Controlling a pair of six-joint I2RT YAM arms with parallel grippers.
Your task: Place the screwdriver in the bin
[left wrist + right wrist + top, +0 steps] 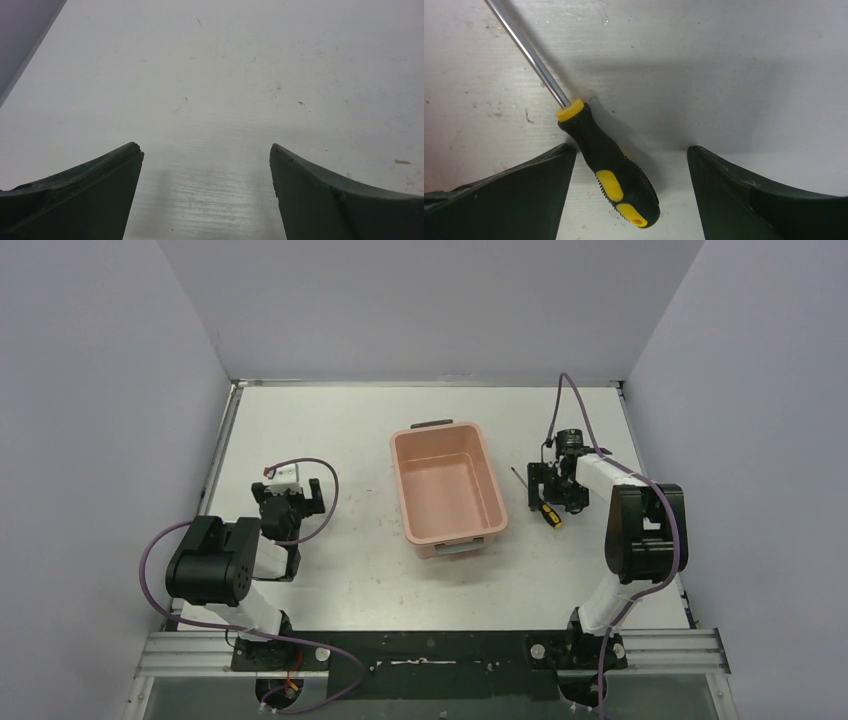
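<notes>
**Handle off-centre between open fingers**

The right gripper (630,149) spreads wide over the screwdriver (589,135), lying flat just right of the bin (447,490), centre-right in the top view. Its handle (621,182) sits near the lower-left finger (514,195), so closing may push it away. The left gripper (206,147) is spread too, empty. White scuffed table (300,430), plain pale walls (100,390).

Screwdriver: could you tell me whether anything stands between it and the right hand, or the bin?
Nothing visible does: the open right hand straddles the screwdriver, and only bare table separates that from the bin.
</notes>
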